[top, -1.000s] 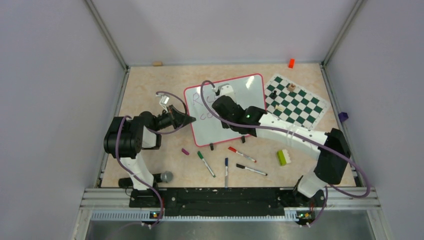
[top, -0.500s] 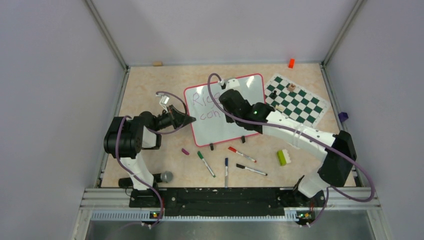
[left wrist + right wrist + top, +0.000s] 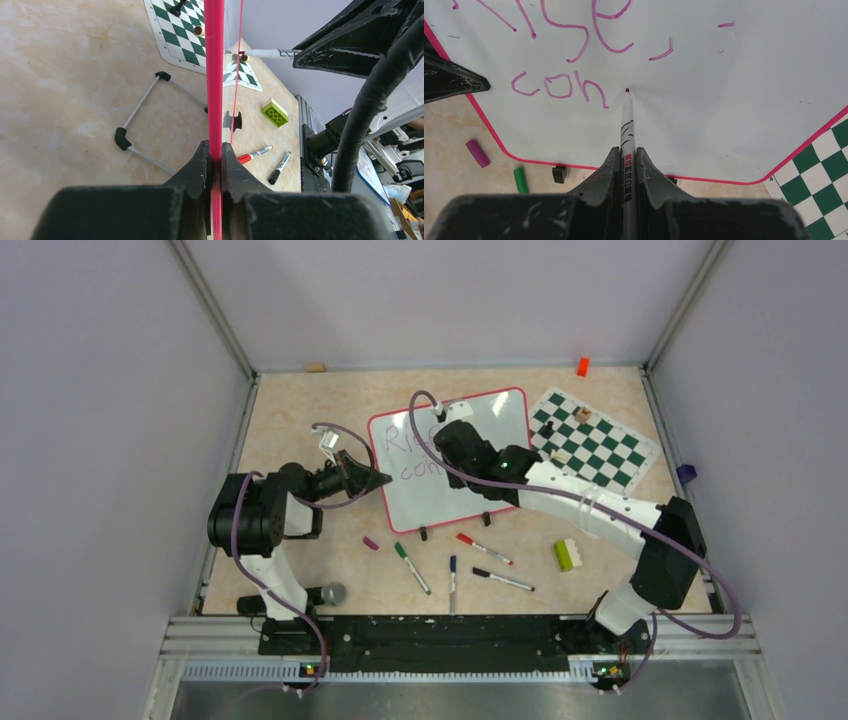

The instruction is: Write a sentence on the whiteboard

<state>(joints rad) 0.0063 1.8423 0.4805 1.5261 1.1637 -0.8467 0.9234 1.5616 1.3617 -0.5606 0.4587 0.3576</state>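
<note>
Propped at a tilt near the middle of the counter point(image 3: 300, 410), on small black feet: the whiteboard point(image 3: 445, 502), glossy white with a thin red rim, its right side just beside the chess mat point(image 3: 600, 452). Across its upper left, the sentence point(image 3: 412, 454) in thin purple strokes: "Rise," on top, "con" below, nothing further legible.

Just right of that "con", the dark tip of a white marker point(image 3: 627, 117), at the board's surface; contact itself hard to confirm. Pinching the marker's barrel, the right hand point(image 3: 626, 156), fingers pressed together on it, reaching over the board from the right. At the board's left edge, the left hand point(image 3: 215, 155), clamped on the red rim, the board seen edge-on from that wrist. Behind the board in the same view, a grey wire stand point(image 3: 145, 117) with black corners.

On the counter nearer the arm bases, lying apart from one another:
- a purple cap point(image 3: 370, 542)
- a green-capped pen point(image 3: 411, 567)
- a blue pen point(image 3: 452, 583)
- a red-capped pen point(image 3: 484, 548)
- a black pen point(image 3: 503, 580)

Further right, a lime-green brick point(image 3: 566, 555). On the chess mat, a few small pieces. At the far edge, an orange block point(image 3: 582, 366).
</note>
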